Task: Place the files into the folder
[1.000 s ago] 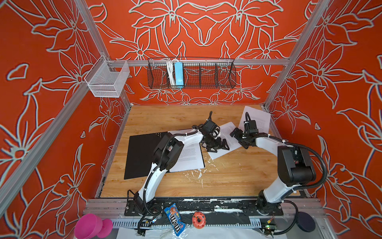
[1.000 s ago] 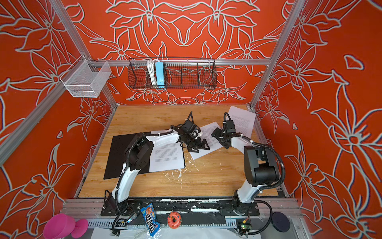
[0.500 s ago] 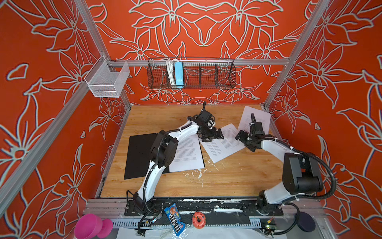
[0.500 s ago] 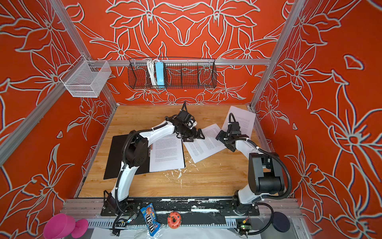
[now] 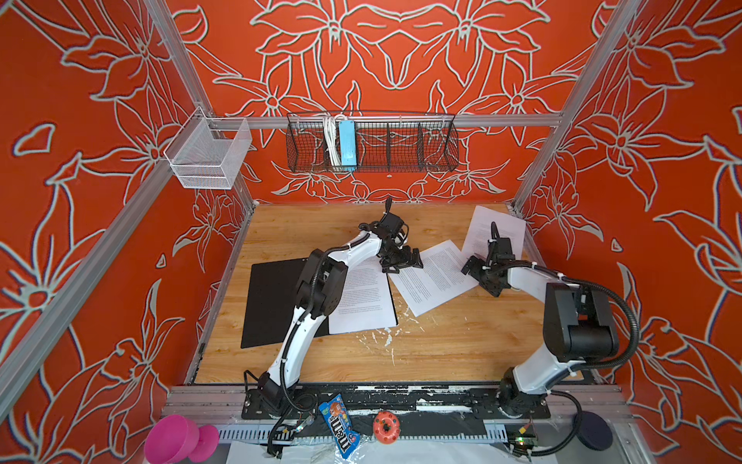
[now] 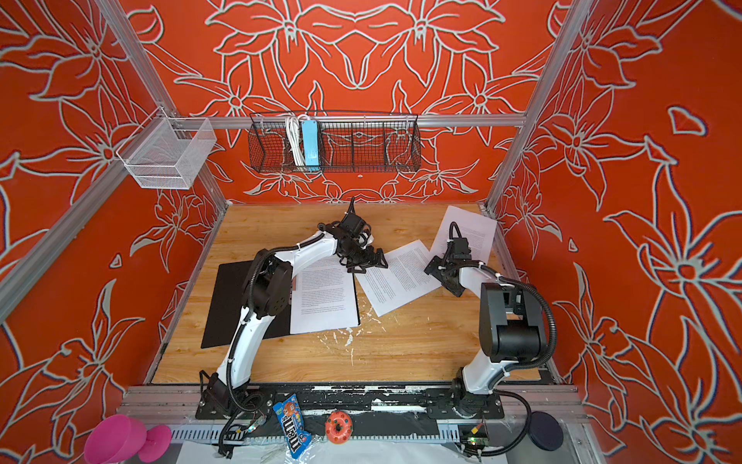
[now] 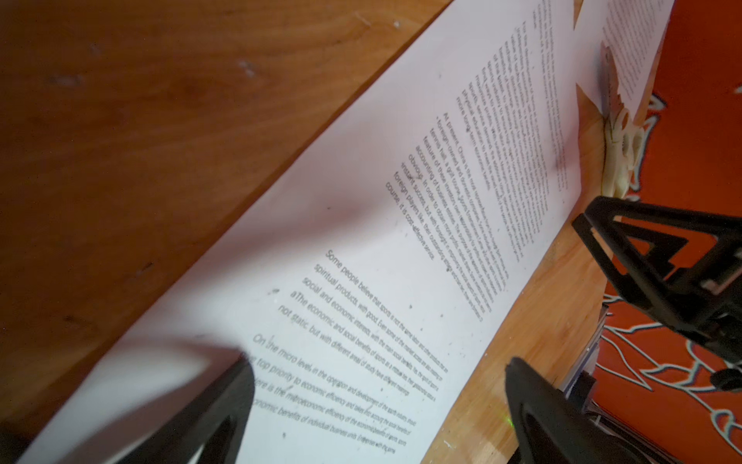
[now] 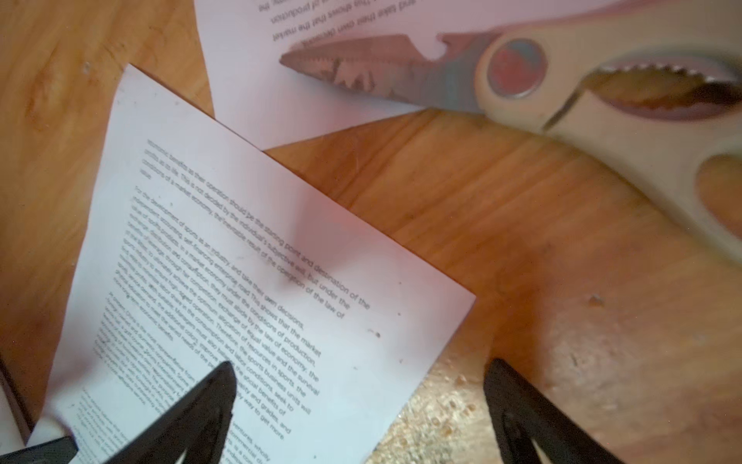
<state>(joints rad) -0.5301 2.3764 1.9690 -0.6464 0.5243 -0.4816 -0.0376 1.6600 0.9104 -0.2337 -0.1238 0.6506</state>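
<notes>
- Across the wooden table (image 5: 441, 345) everything lies flat, so each item can be reached from above.
- Toward its left side sits the folder (image 5: 273, 305), opened with its black inside up to receive paper. One printed sheet (image 5: 361, 297) already rests on its right half.
- Two more files lie loose on the wood (neither is in the folder yet). A skewed middle sheet (image 5: 433, 277) is just beside the folder, and a far sheet (image 5: 498, 231) is near the right wall.
- Over the middle sheet's folder-side corner hangs the left gripper (image 5: 401, 262), jaws wide and empty, probably placed to draw that sheet across.
- At the sheet's opposite edge, the right gripper (image 5: 480, 277) is equally wide and holds nothing.
- Scissors (image 8: 421, 72) rest partly on the far sheet and may hinder lifting it.
</notes>
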